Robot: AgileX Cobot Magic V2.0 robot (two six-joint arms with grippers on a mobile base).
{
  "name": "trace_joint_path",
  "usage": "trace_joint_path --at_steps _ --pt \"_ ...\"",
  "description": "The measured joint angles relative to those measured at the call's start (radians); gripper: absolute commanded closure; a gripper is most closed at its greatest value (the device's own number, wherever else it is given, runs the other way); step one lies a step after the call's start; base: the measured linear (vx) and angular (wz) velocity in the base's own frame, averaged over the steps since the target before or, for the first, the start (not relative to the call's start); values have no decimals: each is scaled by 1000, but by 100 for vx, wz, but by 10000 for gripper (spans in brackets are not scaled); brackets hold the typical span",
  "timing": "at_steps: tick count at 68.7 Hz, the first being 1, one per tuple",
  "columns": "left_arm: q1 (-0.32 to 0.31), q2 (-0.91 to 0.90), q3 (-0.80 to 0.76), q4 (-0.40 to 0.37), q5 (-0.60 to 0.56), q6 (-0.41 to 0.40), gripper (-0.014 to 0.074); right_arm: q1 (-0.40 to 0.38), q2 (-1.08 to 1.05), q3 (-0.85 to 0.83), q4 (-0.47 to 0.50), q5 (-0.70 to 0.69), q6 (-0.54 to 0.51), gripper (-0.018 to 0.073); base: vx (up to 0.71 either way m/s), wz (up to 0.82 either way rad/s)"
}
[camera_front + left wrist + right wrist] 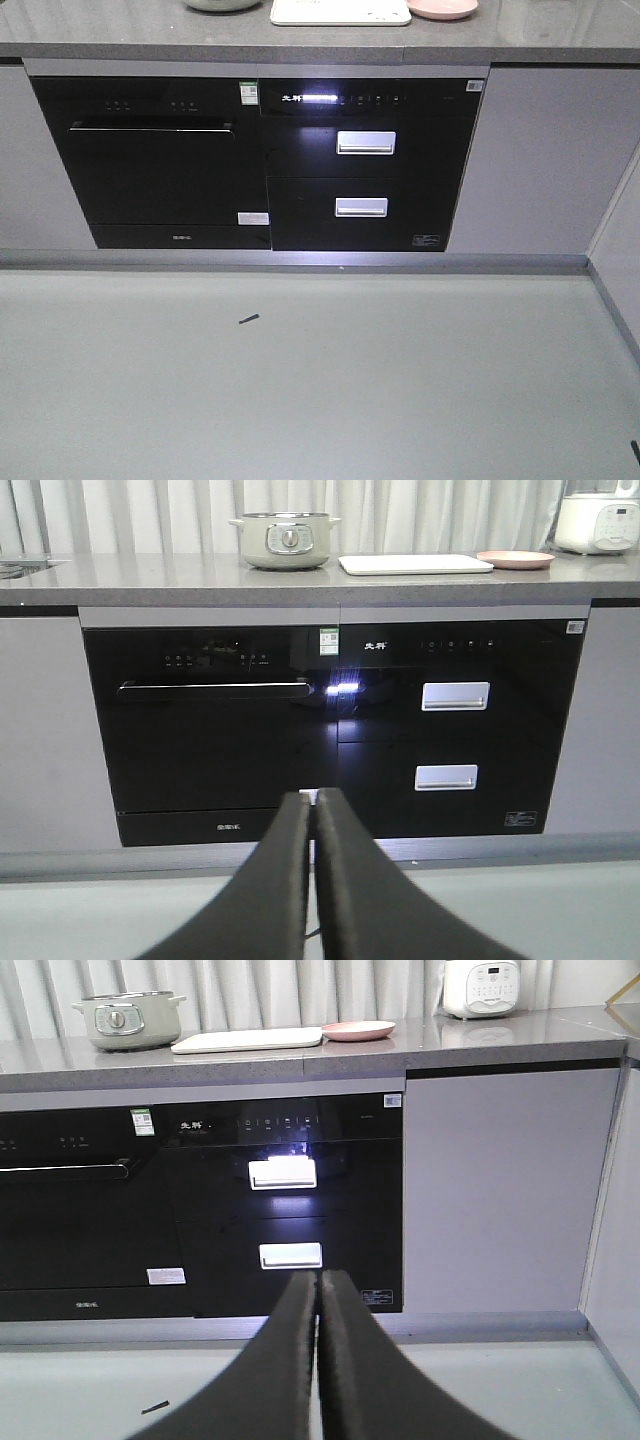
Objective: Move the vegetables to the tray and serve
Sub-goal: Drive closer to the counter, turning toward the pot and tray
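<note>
Two pairs of jaws are pressed shut and empty: left gripper [313, 802], right gripper [318, 1282]. On the grey stone countertop [150, 580], a cream-white rectangular plastic tray [415, 564] lies beside a round pink plate [515, 559].

Brand mark [374, 644] on drawer unit [520, 730], green sticker [329, 638]: unreadable.

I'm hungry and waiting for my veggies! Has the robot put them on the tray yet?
Nothing looks done yet. The tray sits on the counter beside the pink plate, and no vegetables show on it. Nothing is in hand: the left gripper and right gripper have jaws shut, empty, well short of the counter. Left: everything, moving the vegetables and serving.
</note>
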Motion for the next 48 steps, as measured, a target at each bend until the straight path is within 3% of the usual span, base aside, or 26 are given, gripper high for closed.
trace_joint_path --at_steps 48 --pt "0 0 0 0 0 0 602 0 0 0 0 0 0 562 13 2"
